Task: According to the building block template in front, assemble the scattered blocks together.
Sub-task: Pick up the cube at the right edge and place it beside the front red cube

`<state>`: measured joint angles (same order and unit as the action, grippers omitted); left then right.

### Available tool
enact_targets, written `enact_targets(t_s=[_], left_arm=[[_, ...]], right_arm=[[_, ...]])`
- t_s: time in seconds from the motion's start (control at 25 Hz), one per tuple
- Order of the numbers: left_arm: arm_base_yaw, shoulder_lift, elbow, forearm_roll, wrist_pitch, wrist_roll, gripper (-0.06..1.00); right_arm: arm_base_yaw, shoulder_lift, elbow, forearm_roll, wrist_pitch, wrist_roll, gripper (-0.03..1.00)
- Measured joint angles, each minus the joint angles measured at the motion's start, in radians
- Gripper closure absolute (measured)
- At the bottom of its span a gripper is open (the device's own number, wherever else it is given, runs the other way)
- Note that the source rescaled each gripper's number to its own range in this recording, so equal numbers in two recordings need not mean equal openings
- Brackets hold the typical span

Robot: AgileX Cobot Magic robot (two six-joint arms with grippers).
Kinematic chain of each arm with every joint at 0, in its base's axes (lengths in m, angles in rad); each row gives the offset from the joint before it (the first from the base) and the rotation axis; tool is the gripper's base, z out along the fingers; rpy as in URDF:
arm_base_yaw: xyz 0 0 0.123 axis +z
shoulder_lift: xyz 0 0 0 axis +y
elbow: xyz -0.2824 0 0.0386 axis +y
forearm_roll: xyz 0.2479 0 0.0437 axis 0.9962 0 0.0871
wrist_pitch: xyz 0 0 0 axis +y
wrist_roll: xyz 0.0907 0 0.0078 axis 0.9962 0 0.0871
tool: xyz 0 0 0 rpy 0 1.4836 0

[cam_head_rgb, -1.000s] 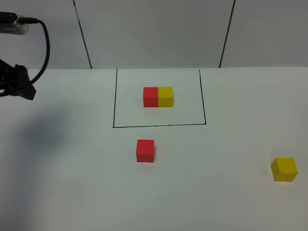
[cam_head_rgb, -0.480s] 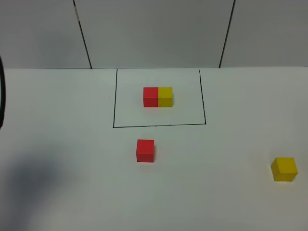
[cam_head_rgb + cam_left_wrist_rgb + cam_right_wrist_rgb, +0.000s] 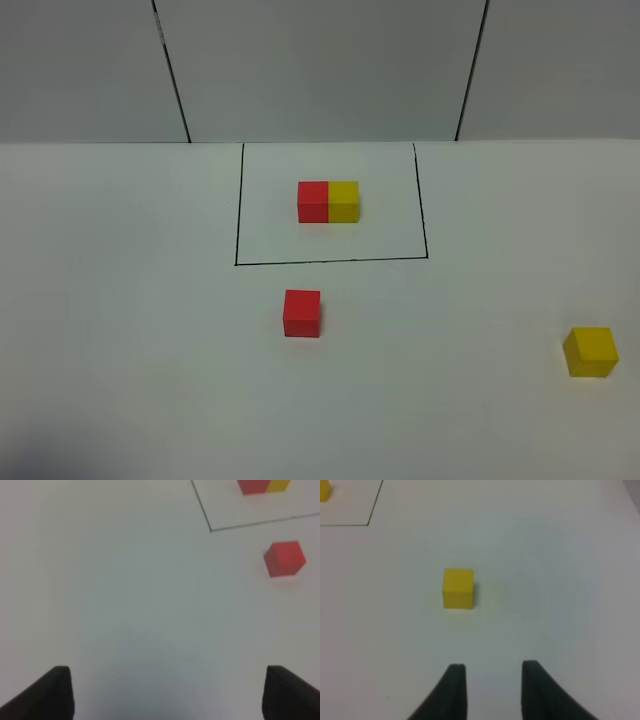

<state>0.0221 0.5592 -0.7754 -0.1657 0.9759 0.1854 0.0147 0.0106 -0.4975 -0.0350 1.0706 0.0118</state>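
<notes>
The template, a red block (image 3: 313,201) joined to a yellow block (image 3: 344,201), sits inside a black outlined rectangle (image 3: 237,220) at the back. A loose red block (image 3: 302,313) lies in front of the rectangle; it also shows in the left wrist view (image 3: 285,558). A loose yellow block (image 3: 590,352) lies at the far right and shows in the right wrist view (image 3: 458,588). My left gripper (image 3: 165,695) is wide open and empty, well to the left of the red block. My right gripper (image 3: 492,690) is open and empty, short of the yellow block. Neither gripper shows in the exterior view.
The white table (image 3: 140,330) meets a grey panelled wall (image 3: 320,70) at the back. The yellow block lies close to the right edge of the exterior view.
The left arm and its cable have drawn back out of the exterior view at the left edge. Its shadow slid toward the lower left corner. The blocks have not moved.
</notes>
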Motion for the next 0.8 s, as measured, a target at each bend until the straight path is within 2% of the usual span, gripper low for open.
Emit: enact_targets(t_s=[0.16,0.6,0.8], left_arm=[[0.0,-0.125,0.061,0.026,0.069,-0.023,0.21],[0.0,-0.435,0.242,0.034,0.09,-0.02,0.21],[0.0,-0.541,0.267,0.034,0.082,-0.02,0.21]], right_arm=[[0.0,0.0,0.0,0.0,0.0,0.0,0.97],[0.0,0.0,0.0,0.0,0.0,0.0,0.97],[0.0,0.0,0.0,0.0,0.0,0.0,0.97]])
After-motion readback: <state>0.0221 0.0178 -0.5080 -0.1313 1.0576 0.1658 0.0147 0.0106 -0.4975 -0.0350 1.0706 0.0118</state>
